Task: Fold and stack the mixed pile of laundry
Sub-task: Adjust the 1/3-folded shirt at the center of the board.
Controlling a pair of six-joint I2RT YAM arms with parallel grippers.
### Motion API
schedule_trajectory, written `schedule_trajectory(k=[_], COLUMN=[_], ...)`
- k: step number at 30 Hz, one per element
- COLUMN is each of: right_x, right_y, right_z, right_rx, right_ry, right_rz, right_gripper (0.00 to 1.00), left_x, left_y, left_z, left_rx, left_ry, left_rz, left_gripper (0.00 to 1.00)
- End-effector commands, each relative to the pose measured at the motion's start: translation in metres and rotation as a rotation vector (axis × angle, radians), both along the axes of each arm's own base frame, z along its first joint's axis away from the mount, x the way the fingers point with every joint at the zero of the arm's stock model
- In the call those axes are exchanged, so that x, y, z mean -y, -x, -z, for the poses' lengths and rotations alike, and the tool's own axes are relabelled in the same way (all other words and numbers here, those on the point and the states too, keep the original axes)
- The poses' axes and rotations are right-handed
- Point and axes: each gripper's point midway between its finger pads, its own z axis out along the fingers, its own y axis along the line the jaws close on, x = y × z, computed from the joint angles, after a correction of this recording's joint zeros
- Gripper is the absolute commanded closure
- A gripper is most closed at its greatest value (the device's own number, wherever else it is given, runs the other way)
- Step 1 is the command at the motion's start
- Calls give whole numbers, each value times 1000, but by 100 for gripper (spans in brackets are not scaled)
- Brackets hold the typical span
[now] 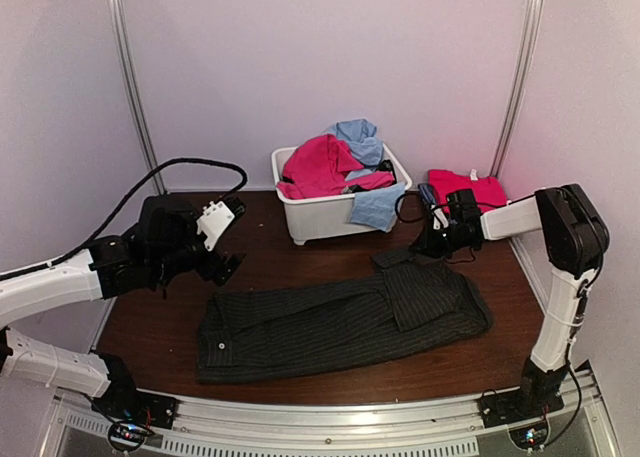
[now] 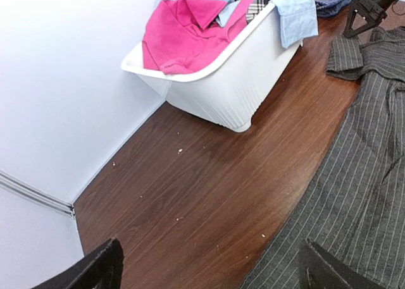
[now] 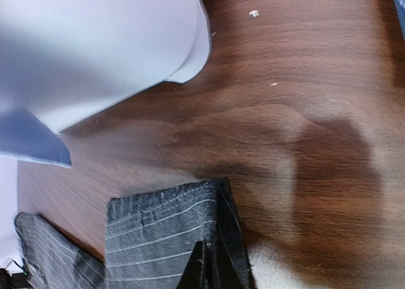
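1. Fingers on my left gripper [image 2: 209,251] stood wide apart and held nothing. They hung over bare wood of the table [image 1: 150,317], left of centre in the overhead view.
2. My right gripper [image 3: 204,270] had its fingers pinched together on a folded edge of the black pinstriped garment [image 1: 340,322], at the bottom of my right wrist view.
3. That garment lay spread flat across the lower middle of the overhead view, its long side running left to right. A small flap reached up toward my right gripper.
4. At the upper centre of the overhead view a white tub [image 1: 325,217] sat against the back wall.
5. A pink garment [image 1: 320,167] was heaped in the tub's left half, with light blue cloth [image 1: 358,137] bunched on top. A light blue shirt [image 1: 378,207] hung over the tub's front right rim.
6. To the right of the tub, by the wall, a folded pink top [image 1: 465,187] rested on the table. Blue checked cloth [image 1: 428,192] showed at its left edge.
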Motion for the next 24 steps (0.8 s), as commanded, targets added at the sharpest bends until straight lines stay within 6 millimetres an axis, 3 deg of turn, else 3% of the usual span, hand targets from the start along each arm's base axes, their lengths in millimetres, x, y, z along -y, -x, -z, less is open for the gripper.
schedule_trajectory(k=[1, 5, 11, 18, 20, 24], right_x=[-1, -10, -20, -39, -42, -51], right_y=[-7, 17, 63, 103, 108, 117], right_z=[-44, -102, -164, -208, -218, -236], right_rx=[107, 200, 272, 324, 334, 356], right_ry=[-107, -265, -462, -582, -615, -677], right_rz=[19, -2, 10, 32, 41, 56], right_gripper=[100, 100, 100, 100, 100, 100], left_x=[9, 37, 108, 202, 230, 259], left_y=[-13, -12, -7, 15, 25, 33], left_z=[-37, -56, -67, -68, -56, -49], left_rx=[102, 100, 138, 252, 263, 344], left_ry=[151, 220, 216, 203, 192, 198], left_rz=[-25, 85, 241, 404, 463, 514], left_gripper=[2, 3, 2, 2, 2, 2])
